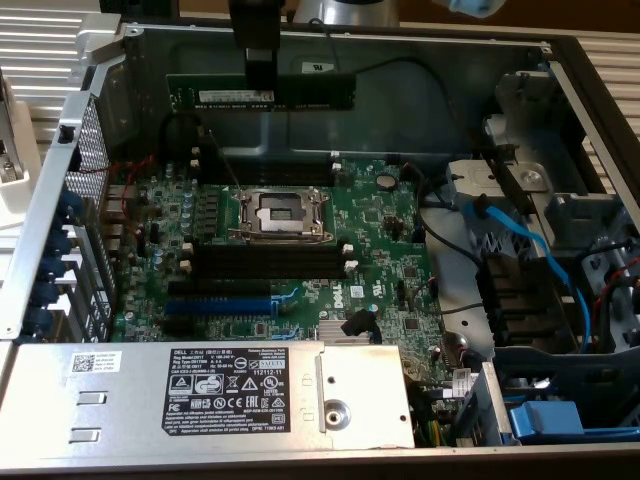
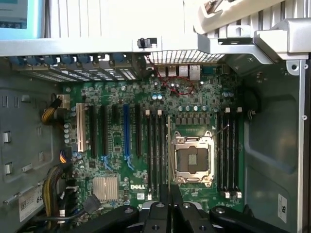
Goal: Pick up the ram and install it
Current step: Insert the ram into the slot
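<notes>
**Memory module held above an open desktop computer.** The ram, a narrow green stick with black chips and a white label, hangs in the air over the far part of the chassis, clear of the board and seated in no slot. The hand comes down from above and is clenched on the stick's upper edge, a little off its middle. That hold probably keeps the long piece from tipping and leaves the lower contact edge free.

The stick lies level, with its length parallel to the black memory slots on either side of the open processor socket. This is probably so that it can meet a slot squarely along its whole length. From where I stand I cannot tell which slot lies directly beneath it.

The green motherboard lies flat on the chassis floor. A blue expansion slot sits nearer the labelled power supply. A blue cable loops through the drive bay on the exterior view's right, well apart from the hand. The side cover is off, which leaves the board open from above.
</notes>
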